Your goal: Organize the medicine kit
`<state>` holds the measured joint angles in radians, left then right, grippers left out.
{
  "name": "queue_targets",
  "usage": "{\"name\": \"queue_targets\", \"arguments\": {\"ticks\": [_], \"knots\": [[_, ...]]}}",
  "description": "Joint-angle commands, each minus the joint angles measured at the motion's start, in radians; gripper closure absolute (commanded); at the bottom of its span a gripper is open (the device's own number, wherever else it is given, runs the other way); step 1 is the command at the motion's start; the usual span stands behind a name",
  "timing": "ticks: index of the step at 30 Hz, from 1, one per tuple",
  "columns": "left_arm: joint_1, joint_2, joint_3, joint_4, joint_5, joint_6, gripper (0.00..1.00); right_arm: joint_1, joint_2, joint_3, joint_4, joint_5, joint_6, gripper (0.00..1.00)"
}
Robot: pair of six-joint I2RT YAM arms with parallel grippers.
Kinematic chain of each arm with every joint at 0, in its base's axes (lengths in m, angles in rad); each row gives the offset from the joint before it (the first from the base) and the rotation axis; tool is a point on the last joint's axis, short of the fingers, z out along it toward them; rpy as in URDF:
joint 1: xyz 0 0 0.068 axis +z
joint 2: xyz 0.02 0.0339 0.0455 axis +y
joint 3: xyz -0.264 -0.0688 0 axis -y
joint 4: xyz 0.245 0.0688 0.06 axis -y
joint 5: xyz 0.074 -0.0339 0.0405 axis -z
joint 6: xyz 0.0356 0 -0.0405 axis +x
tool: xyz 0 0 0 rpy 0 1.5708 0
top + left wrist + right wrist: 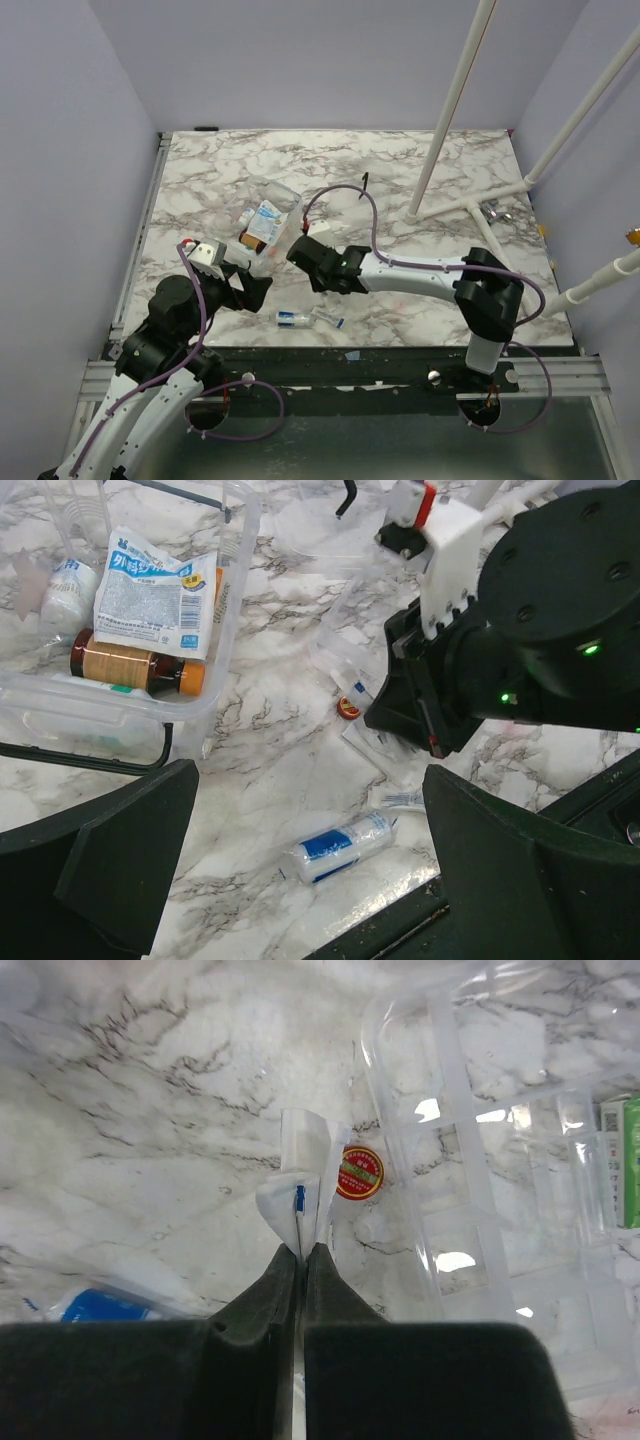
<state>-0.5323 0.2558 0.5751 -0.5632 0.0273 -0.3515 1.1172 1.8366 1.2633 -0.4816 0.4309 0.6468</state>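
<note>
A clear plastic kit box (283, 192) sits mid-table. In the left wrist view it (236, 600) holds a white-and-blue packet (155, 592), a brown bottle (135, 666) and a white bottle (68, 590). My right gripper (298, 252) is shut on a thin white packet (303, 1185) and holds it just above the table, beside a small red round tin (358, 1172) and the box's clear divided part (480, 1170). My left gripper (320, 880) is wide open and empty above a blue-and-white bandage roll (335, 846) near the table's front edge.
Flat white packets (400, 799) lie beside the roll under the right gripper. A green box (627, 1160) shows through the clear plastic. White pipe-frame legs (455, 95) stand at the back right. The table's front edge (400, 345) is close in front of the roll.
</note>
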Motion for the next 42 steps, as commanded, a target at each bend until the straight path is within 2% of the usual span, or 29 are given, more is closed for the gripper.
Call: {"name": "queue_targets", "arguments": {"ticks": [1,6,13,15,21,27,33,42], "knots": [[-0.003,0.006,-0.010,0.014,0.000,0.002,0.02,-0.021,-0.081,0.033,-0.020,0.064,0.030,0.99],[-0.003,0.004,-0.009,0.011,-0.002,0.000,0.02,-0.054,-0.102,0.034,0.002,0.103,0.102,0.99],[-0.003,0.002,-0.010,0.011,-0.004,0.001,0.02,-0.128,-0.115,0.028,0.025,0.126,0.324,0.99],[-0.003,0.002,-0.011,0.011,-0.003,0.002,0.02,-0.137,-0.118,0.028,0.021,0.176,0.396,0.99],[-0.003,0.002,-0.010,0.013,0.000,0.002,0.02,-0.160,-0.096,0.062,-0.149,0.337,0.745,0.99],[-0.003,0.003,-0.010,0.014,0.005,0.003,0.02,-0.166,-0.001,0.159,-0.360,0.390,1.045,0.99],[-0.003,0.001,-0.011,0.014,0.007,0.003,0.02,-0.174,0.056,0.203,-0.421,0.385,1.174,0.99],[-0.007,0.004,-0.011,0.018,0.011,0.003,0.02,-0.198,0.047,0.141,-0.356,0.365,1.236,0.99]]}}
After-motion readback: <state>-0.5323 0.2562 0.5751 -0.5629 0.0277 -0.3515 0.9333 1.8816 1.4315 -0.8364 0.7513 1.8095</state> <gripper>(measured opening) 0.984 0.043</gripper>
